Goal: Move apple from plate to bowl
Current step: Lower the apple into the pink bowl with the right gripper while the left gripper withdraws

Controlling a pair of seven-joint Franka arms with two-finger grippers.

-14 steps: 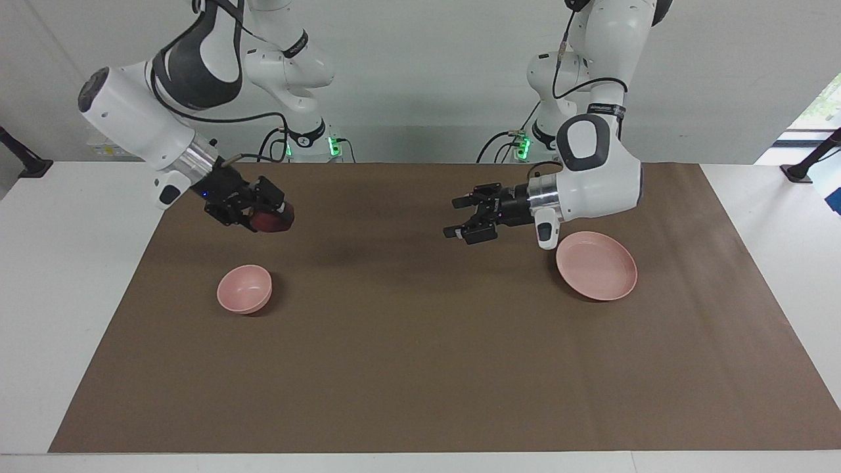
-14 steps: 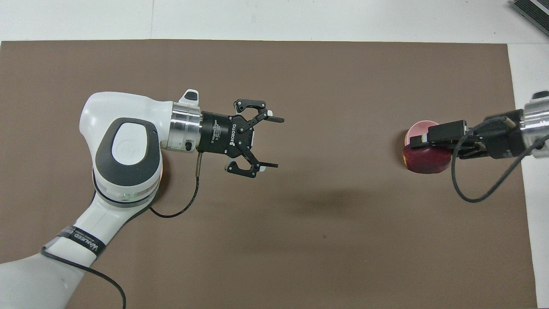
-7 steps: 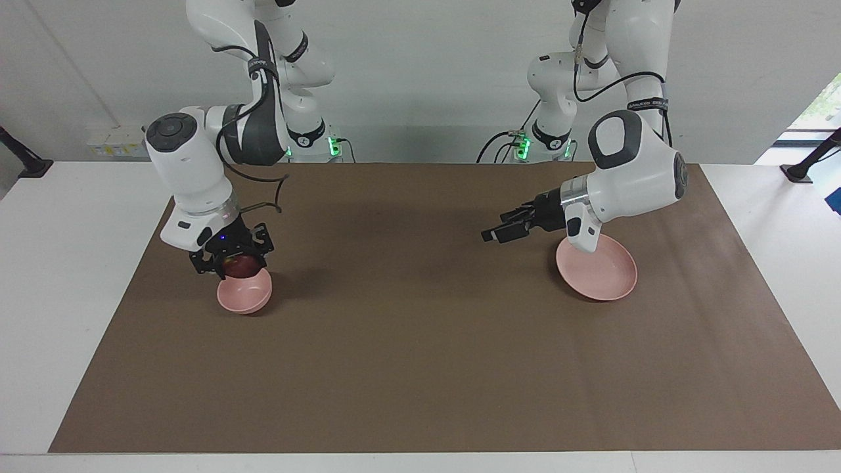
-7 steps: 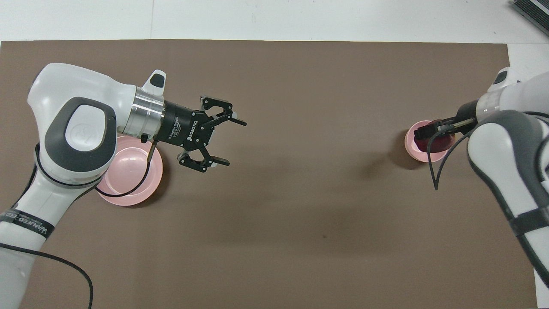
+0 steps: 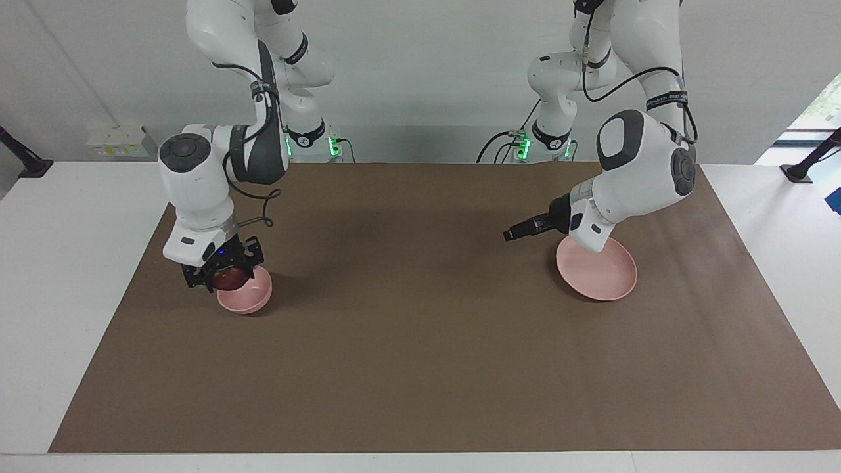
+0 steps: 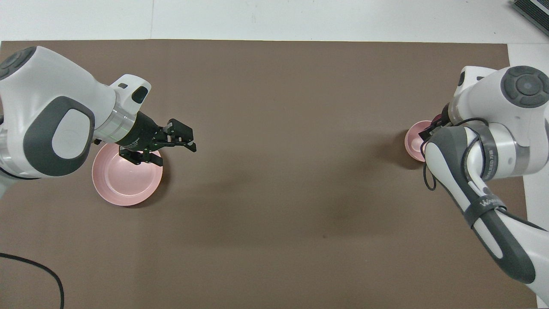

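My right gripper (image 5: 222, 281) is shut on the dark red apple (image 5: 230, 278) and holds it low over the small pink bowl (image 5: 253, 297), at its rim on the right arm's end of the mat. In the overhead view my right arm covers the apple and most of the bowl (image 6: 412, 143). The wide pink plate (image 5: 601, 276) lies bare at the left arm's end. My left gripper (image 5: 514, 234) is open and empty, in the air just off the plate's edge toward the table's middle. It also shows in the overhead view (image 6: 176, 154), beside the plate (image 6: 124, 184).
A brown mat (image 5: 420, 341) covers the white table. A black cable (image 6: 43, 266) hangs from the left arm over the mat. A dark object (image 6: 532, 10) sits at the table's corner farthest from the robots, at the right arm's end.
My right gripper swung down with the apple from beside the bowl to low over it. My left arm drew back toward the plate, its gripper staying open.
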